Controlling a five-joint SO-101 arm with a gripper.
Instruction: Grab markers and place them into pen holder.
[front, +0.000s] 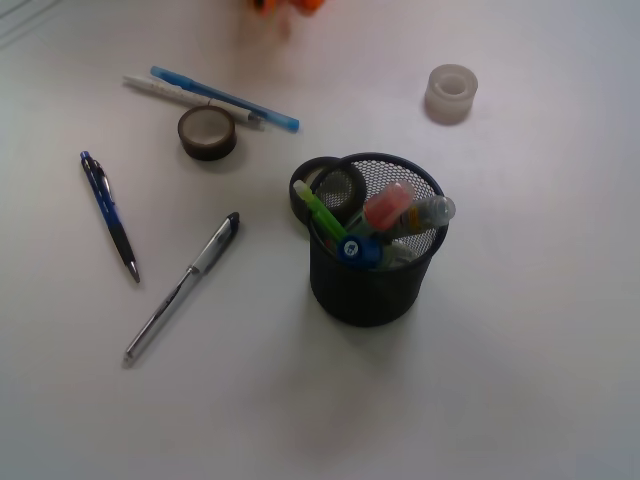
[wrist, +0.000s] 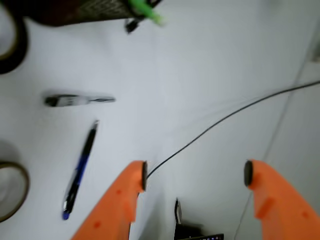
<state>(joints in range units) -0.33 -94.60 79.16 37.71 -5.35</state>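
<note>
The black mesh pen holder (front: 372, 285) stands right of the table's middle. Three markers stand in it: the red/pink-capped one (front: 388, 205), the blue-capped one (front: 352, 250) and a dark one with a grey barrel (front: 430, 212). A slim green pencil (front: 320, 212) leans in it too. In the front view only a blurred orange bit of my gripper (front: 285, 5) shows at the top edge, far from the holder. In the wrist view my gripper (wrist: 196, 174) is open and empty above bare table. The holder (wrist: 75, 10) and the green tip (wrist: 145, 9) show at the top left.
A black tape roll (front: 328, 188) touches the holder's back left. A brown tape roll (front: 208, 133), light-blue pen (front: 225, 98) and white pen (front: 160, 90) lie at the back left. A blue pen (front: 108, 212) and silver pen (front: 183, 285) lie left. A white roll (front: 451, 93) sits back right. A thin cable (wrist: 225, 117) crosses the table.
</note>
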